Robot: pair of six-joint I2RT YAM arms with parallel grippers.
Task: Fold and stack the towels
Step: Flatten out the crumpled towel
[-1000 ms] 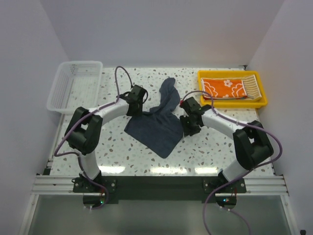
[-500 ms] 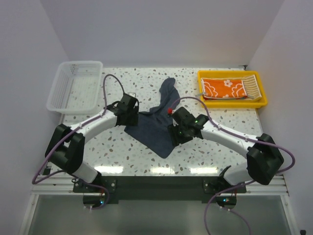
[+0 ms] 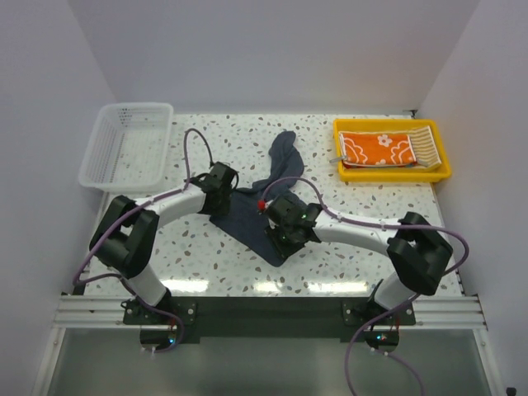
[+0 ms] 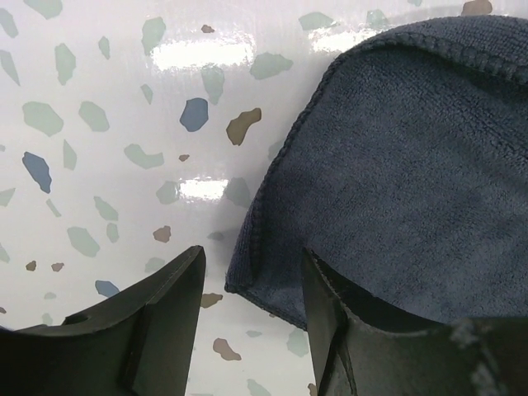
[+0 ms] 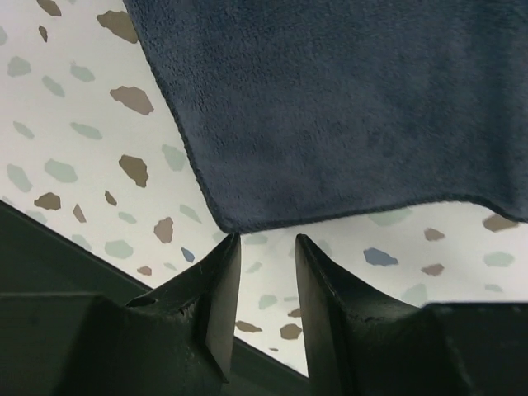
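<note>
Dark blue towel lies rumpled on the table, left of the yellow tray, one end bunched up toward the tray's far-left corner. Left gripper is open, straddling the towel corner farthest from the tray. Right gripper is parted narrowly with the near corner just off its tips, so neither pinches cloth. Risk: the right tips close short on air, only one corner lifts, the towel drags skewed, and the fold won't sit flat on the orange towel in the tray.
</note>
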